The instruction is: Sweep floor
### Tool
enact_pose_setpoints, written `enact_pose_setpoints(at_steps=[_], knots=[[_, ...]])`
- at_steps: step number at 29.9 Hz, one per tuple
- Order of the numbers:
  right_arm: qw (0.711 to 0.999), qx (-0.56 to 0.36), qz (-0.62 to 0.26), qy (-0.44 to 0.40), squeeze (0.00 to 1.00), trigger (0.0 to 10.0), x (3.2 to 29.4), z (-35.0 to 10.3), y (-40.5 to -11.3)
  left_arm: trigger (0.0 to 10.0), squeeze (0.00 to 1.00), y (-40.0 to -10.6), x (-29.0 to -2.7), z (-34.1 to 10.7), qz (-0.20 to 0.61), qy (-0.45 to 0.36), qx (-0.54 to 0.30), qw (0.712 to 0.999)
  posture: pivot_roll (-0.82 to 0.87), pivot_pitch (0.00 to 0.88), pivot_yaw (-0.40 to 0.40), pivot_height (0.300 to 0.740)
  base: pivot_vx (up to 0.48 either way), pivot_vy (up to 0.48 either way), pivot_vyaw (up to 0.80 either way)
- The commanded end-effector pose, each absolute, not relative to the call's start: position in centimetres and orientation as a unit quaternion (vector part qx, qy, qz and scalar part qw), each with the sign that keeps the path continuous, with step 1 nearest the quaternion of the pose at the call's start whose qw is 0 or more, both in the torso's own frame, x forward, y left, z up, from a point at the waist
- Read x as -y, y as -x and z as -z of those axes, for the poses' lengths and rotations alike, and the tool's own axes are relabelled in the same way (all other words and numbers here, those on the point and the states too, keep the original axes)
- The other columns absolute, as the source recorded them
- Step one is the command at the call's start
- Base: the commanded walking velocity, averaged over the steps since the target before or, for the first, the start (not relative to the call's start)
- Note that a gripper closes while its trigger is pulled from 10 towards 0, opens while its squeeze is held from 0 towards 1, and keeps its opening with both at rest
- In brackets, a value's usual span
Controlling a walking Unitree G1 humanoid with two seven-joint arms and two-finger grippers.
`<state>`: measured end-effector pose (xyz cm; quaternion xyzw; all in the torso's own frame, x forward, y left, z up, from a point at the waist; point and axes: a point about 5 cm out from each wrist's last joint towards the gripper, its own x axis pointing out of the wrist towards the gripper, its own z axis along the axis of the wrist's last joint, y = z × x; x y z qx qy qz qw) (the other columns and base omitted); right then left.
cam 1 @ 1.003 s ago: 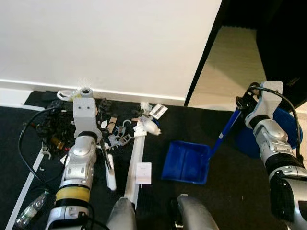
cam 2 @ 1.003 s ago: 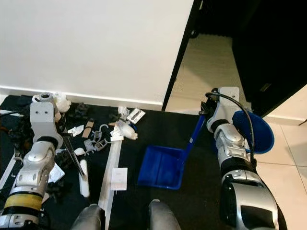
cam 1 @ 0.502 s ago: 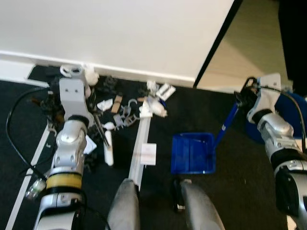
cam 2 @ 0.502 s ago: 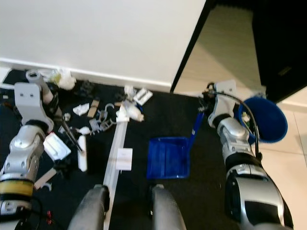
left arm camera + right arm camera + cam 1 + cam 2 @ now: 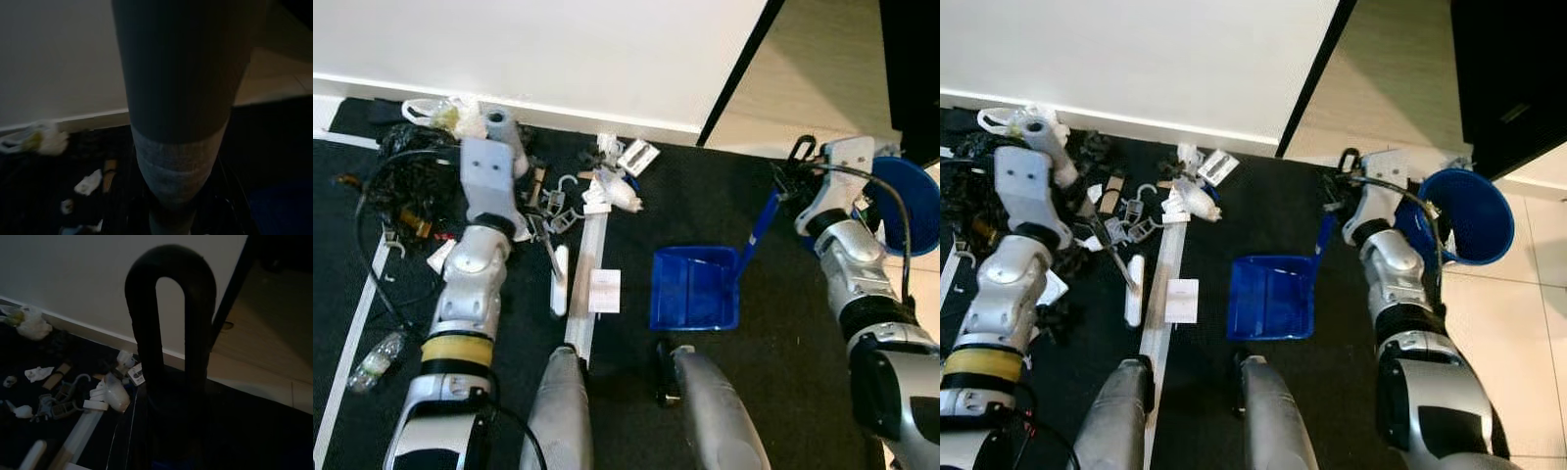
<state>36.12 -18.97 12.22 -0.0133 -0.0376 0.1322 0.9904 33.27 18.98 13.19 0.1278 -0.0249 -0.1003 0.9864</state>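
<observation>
Right hand (image 5: 790, 174) grips the top of the blue dustpan handle (image 5: 757, 233), fingers closed round its black loop; the dustpan (image 5: 694, 287) lies on the dark floor (image 5: 773, 392) below and inward of that hand, and a blue bucket (image 5: 911, 204) stands just outward of it. Left hand (image 5: 530, 217) holds a thick grey broom stick (image 5: 548, 257) running down to a white head (image 5: 559, 294), with litter (image 5: 578, 201) strewn just beyond it along the white wall (image 5: 558, 49).

Right eye view: the same layout, dustpan (image 5: 1271, 297) between the two hands.

Left wrist view: dark; a thick grey stick (image 5: 181, 147) fills the middle, so whether the fingers are clenched cannot be told.

Right wrist view: the black loop (image 5: 171, 323) stands upright, litter (image 5: 110, 394) beyond it.
</observation>
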Motion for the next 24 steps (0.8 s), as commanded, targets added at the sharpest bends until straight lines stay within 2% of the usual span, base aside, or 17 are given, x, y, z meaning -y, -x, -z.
enact_pose_setpoints(at_steps=[1,6,9,13,19,24], knots=[[0.985,-0.012,-0.168,-0.046,0.00,10.0,17.0,-9.3,-35.0,10.0,0.00,-32.6,-18.6,-10.8,0.111,-0.134,-0.019,0.985,0.08,0.368,-0.097,0.740,0.000,0.000,0.00],[0.978,-0.002,-0.196,-0.078,0.00,10.0,15.6,-9.6,-35.1,10.0,0.00,-32.8,-18.2,-10.8,0.115,-0.132,-0.018,0.984,0.09,0.370,-0.098,0.740,0.000,0.000,0.00],[0.958,0.018,-0.265,-0.104,0.00,10.0,13.6,-10.0,-34.5,10.0,0.00,-33.1,-18.0,-11.3,0.113,-0.132,-0.014,0.985,0.09,0.371,-0.103,0.740,0.000,0.000,0.00],[0.944,0.022,-0.313,-0.102,0.00,10.0,12.8,-9.9,-33.7,10.0,0.00,-33.4,-18.3,-11.4,0.106,-0.132,-0.013,0.985,0.09,0.366,-0.104,0.740,0.000,0.000,0.00],[0.940,0.020,-0.330,-0.082,0.00,10.0,13.0,-9.5,-33.0,10.0,0.00,-33.4,-18.5,-11.4,0.103,-0.133,-0.012,0.986,0.10,0.358,-0.104,0.740,0.000,0.000,0.00],[0.949,0.008,-0.314,-0.012,0.00,10.0,15.6,-8.1,-31.3,10.0,0.00,-33.3,-19.0,-11.1,0.090,-0.131,-0.016,0.987,0.10,0.328,-0.098,0.740,0.000,0.000,0.00]])
